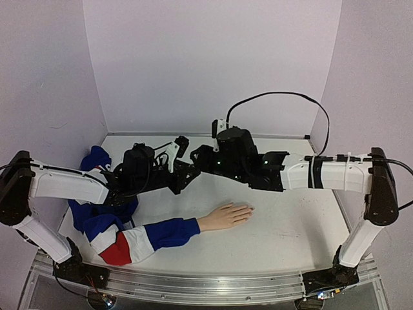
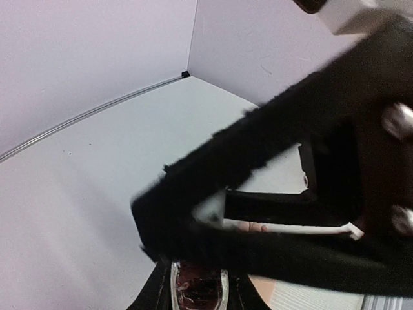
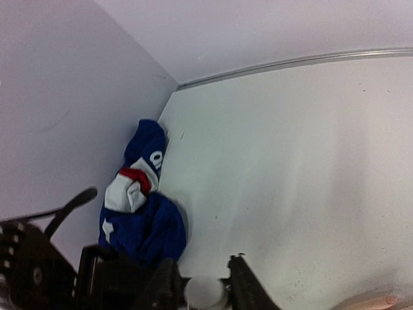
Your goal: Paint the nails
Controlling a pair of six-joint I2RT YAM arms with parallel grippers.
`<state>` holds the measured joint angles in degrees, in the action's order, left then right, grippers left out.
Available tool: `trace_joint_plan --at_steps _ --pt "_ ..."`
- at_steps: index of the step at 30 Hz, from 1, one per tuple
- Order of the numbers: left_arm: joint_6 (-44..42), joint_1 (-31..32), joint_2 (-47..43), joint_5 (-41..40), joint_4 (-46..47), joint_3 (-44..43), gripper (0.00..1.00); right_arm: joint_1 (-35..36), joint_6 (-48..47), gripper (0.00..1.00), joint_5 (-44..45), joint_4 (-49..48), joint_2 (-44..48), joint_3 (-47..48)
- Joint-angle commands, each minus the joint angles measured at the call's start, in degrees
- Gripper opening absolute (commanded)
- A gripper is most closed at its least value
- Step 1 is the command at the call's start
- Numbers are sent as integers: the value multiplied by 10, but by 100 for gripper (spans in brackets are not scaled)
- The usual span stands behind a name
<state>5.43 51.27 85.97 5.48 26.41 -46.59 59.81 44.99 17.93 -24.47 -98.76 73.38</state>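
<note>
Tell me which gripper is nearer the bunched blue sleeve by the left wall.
Left. The left gripper is just right of the bunched sleeve; the right gripper faces it from farther right.

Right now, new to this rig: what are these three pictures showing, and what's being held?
Two robot arms, each ending in a two-finger gripper. One picture looks down from above and behind them; the other two come from wrist cameras. On the table lies a mannequin hand in a blue, white and red sleeve. The left gripper appears to hold a small dark bottle; the right gripper grips a pale cap, seemingly the bottle's. Both meet above the table.
</note>
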Motion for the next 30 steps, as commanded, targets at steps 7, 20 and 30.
trace_joint_plan --at_steps 7,20,30 --pt "48 -12 -81 70 -107 -23 0 -101 -135 70 -326 14 123 -15" --pt "113 -38 -106 435 -115 -80 0 -139 -164 77 -742 -154 86 -46" --pt "115 -38 -100 463 -115 -94 0 -135 -101 45 -767 -244 66 -63"
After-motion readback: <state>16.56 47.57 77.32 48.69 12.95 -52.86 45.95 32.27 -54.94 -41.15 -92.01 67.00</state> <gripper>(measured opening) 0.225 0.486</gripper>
